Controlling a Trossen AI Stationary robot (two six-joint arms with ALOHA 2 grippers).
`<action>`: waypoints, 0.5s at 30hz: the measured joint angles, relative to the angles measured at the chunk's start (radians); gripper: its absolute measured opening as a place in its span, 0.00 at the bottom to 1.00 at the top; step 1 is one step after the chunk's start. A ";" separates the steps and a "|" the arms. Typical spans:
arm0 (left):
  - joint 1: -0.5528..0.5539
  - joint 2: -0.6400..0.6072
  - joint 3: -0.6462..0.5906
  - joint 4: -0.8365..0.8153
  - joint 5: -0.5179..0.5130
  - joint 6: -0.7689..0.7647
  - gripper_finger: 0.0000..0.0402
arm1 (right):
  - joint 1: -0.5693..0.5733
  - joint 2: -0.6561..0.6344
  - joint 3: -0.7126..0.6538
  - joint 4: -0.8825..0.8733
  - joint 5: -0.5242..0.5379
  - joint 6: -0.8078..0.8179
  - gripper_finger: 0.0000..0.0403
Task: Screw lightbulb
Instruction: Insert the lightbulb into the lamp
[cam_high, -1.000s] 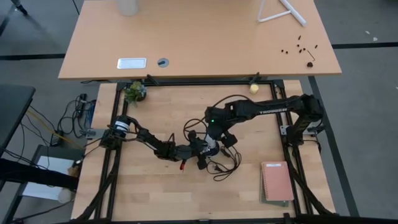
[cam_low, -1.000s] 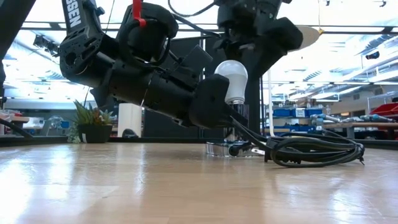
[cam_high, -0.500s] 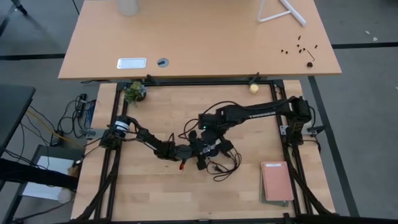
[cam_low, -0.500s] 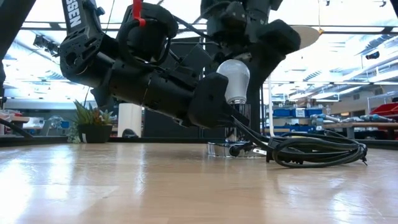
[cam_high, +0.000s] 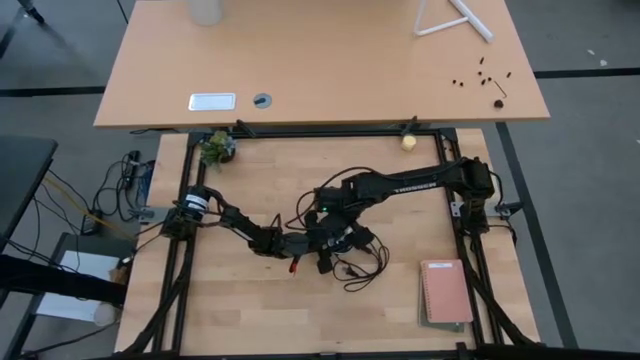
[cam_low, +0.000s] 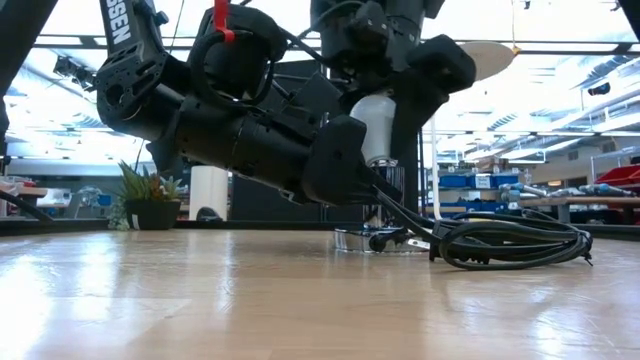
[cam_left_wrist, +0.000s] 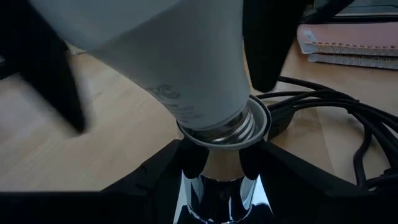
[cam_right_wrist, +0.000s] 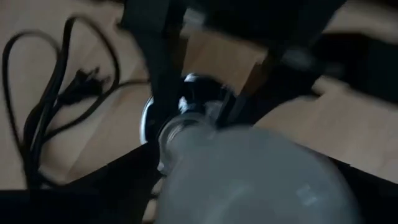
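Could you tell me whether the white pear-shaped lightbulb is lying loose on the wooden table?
No: in the left wrist view the white pear-shaped lightbulb stands with its threaded base in the shiny chrome socket, clear of the wooden table.

White lettering "TROSSEN" along right arm (cam_high: 415, 183) upper link, high view. Partial white letters "SEN" on dark arm link (cam_low: 118, 25), low view, top left. Grey print on lightbulb (cam_left_wrist: 168, 56) neck, left wrist view: too blurred, unreadable. No other readable text.

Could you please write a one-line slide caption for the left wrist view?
Left gripper holds the chrome socket while the white lightbulb sits tilted with its screw base in the socket's mouth, black cord lying behind.
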 joint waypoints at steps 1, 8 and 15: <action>0.000 0.000 0.000 0.000 0.000 0.000 0.50 | 0.000 0.001 -0.001 -0.016 0.000 0.001 0.82; 0.000 0.000 0.001 -0.007 -0.012 -0.001 0.50 | 0.004 -0.002 0.011 -0.030 0.011 0.048 0.62; 0.000 0.000 0.001 -0.011 -0.022 -0.021 0.50 | 0.008 -0.003 0.075 -0.072 0.093 0.110 0.63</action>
